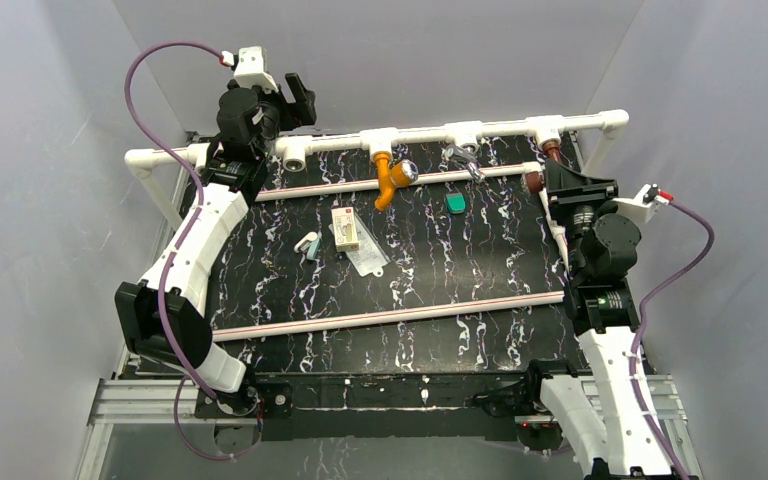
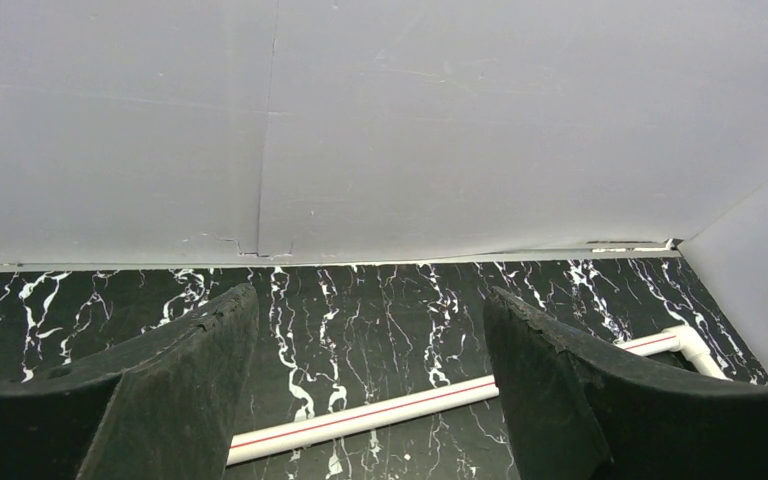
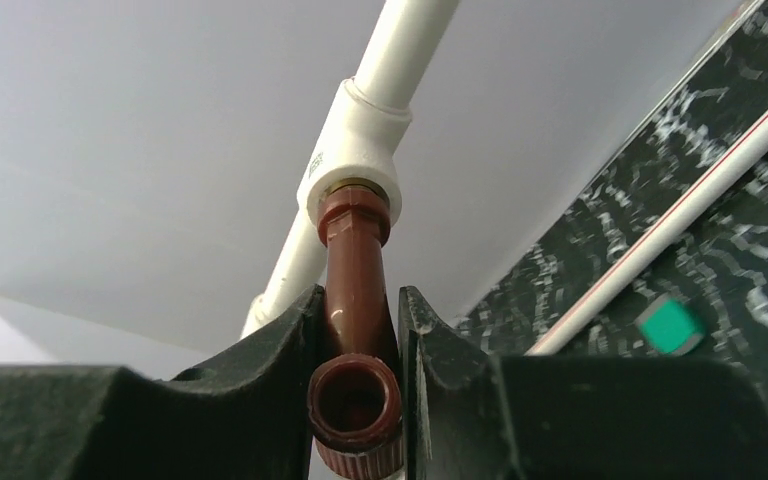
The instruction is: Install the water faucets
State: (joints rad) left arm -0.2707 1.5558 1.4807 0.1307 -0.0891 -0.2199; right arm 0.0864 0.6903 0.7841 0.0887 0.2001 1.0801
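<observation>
Reddish-brown faucet (image 3: 353, 290) sits clamped between the fingers of the right end effector (image 3: 357, 350), its far end meeting a white tee fitting (image 3: 355, 150) just beyond the fingertips. Orange faucet (image 1: 390, 178) hangs from the pipe (image 1: 500, 130), well to that end effector's left. Left end effector (image 2: 370, 335) gapes wide, empty, above the bench (image 2: 380, 290).

Lab test booth: grey panel walls (image 1: 50, 200), marbled worktable (image 1: 440, 270).

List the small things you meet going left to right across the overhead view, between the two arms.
Small white piece → small box → orange faucet → green block → brown faucet.
</observation>
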